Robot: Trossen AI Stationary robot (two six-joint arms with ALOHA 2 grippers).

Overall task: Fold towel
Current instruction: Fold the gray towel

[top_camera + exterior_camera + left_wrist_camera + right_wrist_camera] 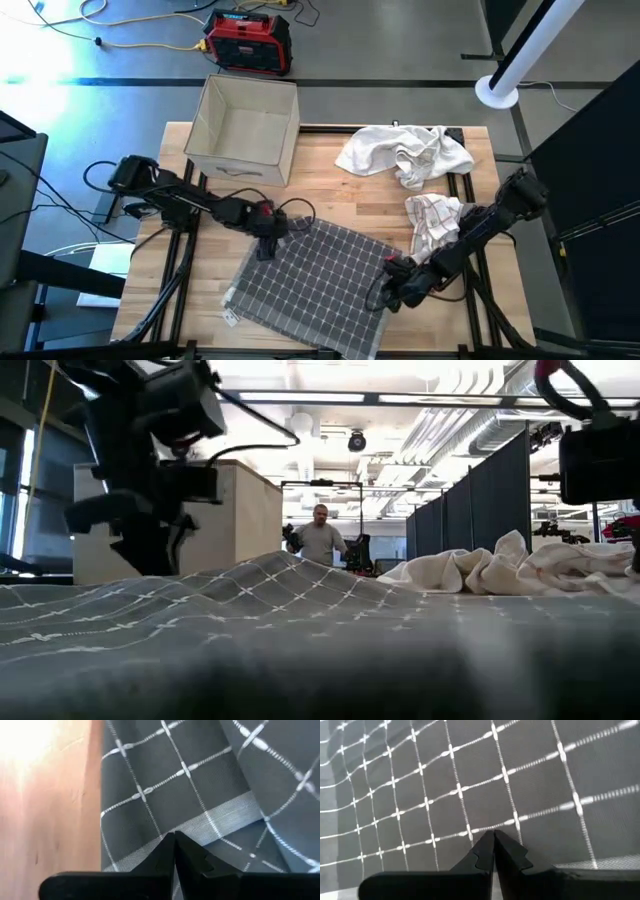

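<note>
The towel (310, 280) is matt grey woven cloth with white grid lines; the counter (330, 195) is smooth pale wood.

Two dark jointed arms, black looping cables — a red patch near the left wrist.

Floor (400, 45): grey, smooth, with yellow cables (130, 40) trailing across it; a red and black case (248, 42) stands on it beyond the table; white pole base (497, 90) at far right; ceiling strip lights (330, 398) lit; dark partition panels (480, 500) line the right; a person (320, 540) stands distant, apparently near a chair.
</note>
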